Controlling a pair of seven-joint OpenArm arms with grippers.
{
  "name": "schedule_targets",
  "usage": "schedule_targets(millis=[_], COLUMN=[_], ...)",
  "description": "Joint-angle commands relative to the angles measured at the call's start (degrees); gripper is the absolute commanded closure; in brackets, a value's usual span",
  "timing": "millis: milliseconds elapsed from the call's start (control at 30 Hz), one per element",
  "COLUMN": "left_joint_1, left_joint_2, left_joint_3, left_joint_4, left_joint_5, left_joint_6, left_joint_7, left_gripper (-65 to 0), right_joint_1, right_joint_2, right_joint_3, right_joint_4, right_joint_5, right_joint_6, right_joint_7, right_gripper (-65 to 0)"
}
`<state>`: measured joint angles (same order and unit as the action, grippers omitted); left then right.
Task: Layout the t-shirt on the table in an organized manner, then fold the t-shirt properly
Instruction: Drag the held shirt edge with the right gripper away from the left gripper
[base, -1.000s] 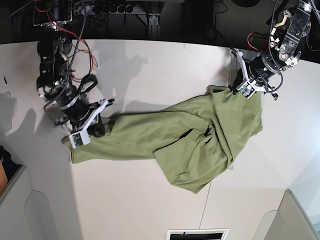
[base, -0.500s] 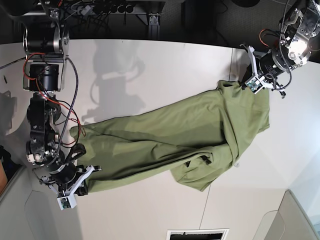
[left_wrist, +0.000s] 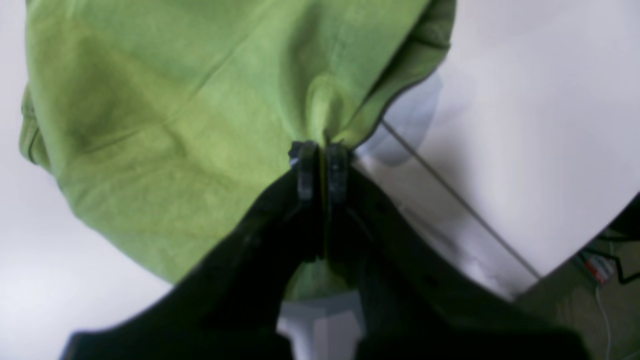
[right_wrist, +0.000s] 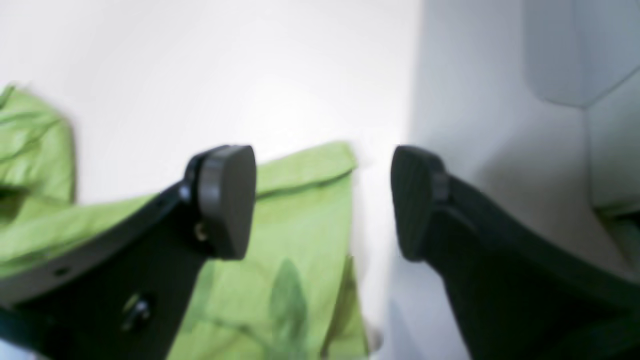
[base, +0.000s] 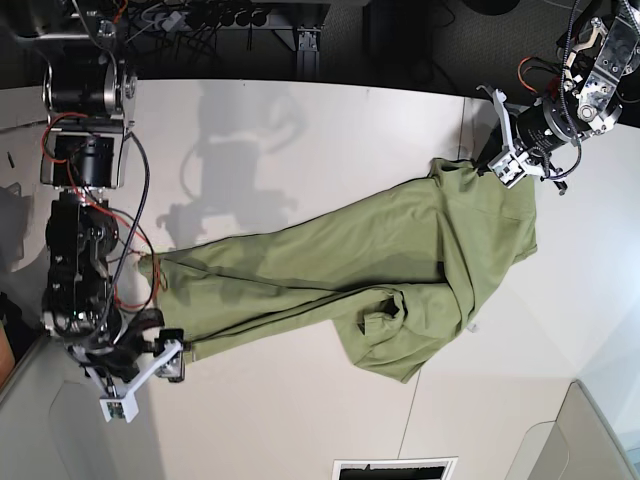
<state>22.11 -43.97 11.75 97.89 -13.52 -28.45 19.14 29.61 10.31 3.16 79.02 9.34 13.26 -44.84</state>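
The olive-green t-shirt (base: 400, 250) lies stretched in a long diagonal band across the white table (base: 300, 140), bunched and folded over at its right end. My left gripper (base: 503, 165) is shut on the shirt's far right edge; in the left wrist view its closed jaws (left_wrist: 320, 155) pinch a pucker of the cloth (left_wrist: 175, 125). My right gripper (base: 168, 362) stands open at the shirt's near left end. In the right wrist view its fingers (right_wrist: 225, 200) are wide apart over a hemmed corner of the t-shirt (right_wrist: 300, 210), and nothing is gripped.
A thin dark seam (base: 420, 385) runs across the table under the shirt's right part. Grey bins sit at the near left (base: 25, 420) and near right (base: 590, 430) corners. Cables and dark gear (base: 230, 20) line the far edge.
The right arm pulled the shirt's left end toward the near left corner, stretching it out, then opened and let go. The left gripper kept its hold and shifted slightly farther right.
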Motion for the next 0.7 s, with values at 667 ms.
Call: schedule_targets(millis=[667], left_joint_1=[0.1], left_joint_2=[-0.8], left_joint_3=[-0.2], left_joint_4=[0.3], left_joint_5=[-2.2], left_joint_6=[-0.9], left_joint_7=[0.1], left_gripper=[0.0], right_joint_1=[-20.0], right_joint_2=[0.3], right_joint_3=[12.1], right_joint_4=[3.2], right_joint_5=[-1.0], right_joint_6=[1.2], right_joint_7=[8.9], right_gripper=[-41.5])
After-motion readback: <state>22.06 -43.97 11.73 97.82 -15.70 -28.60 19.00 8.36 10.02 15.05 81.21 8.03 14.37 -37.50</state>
